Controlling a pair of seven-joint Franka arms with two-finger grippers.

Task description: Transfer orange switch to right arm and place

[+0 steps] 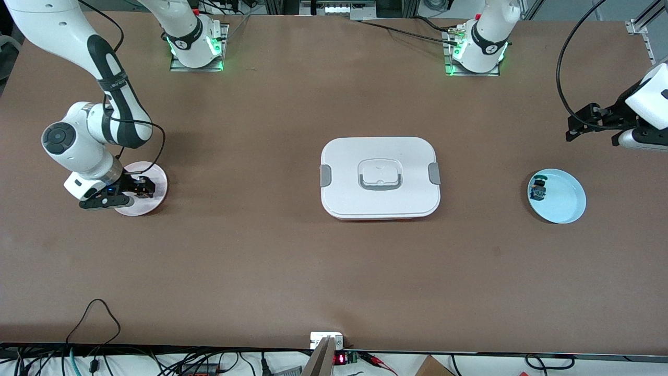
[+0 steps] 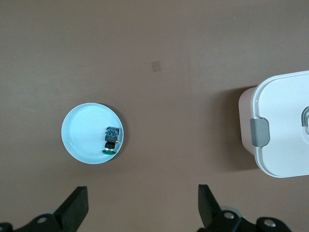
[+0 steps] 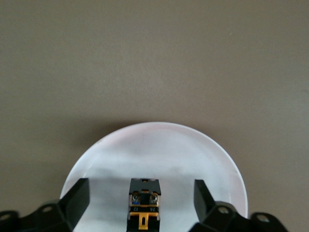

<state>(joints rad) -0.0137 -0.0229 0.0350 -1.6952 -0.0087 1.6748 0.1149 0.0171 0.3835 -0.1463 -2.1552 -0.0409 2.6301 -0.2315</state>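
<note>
The orange switch, black with orange trim, lies on the pink plate at the right arm's end of the table. My right gripper is low over that plate and open. One finger stands on each side of the switch, and neither touches it. In the front view the right gripper mostly hides the switch. My left gripper is open and empty, held up over bare table at the left arm's end. It also shows in the left wrist view.
A light blue plate at the left arm's end holds a small part with a green cap. Both also show in the left wrist view: the plate and the part. A white lidded container stands mid-table.
</note>
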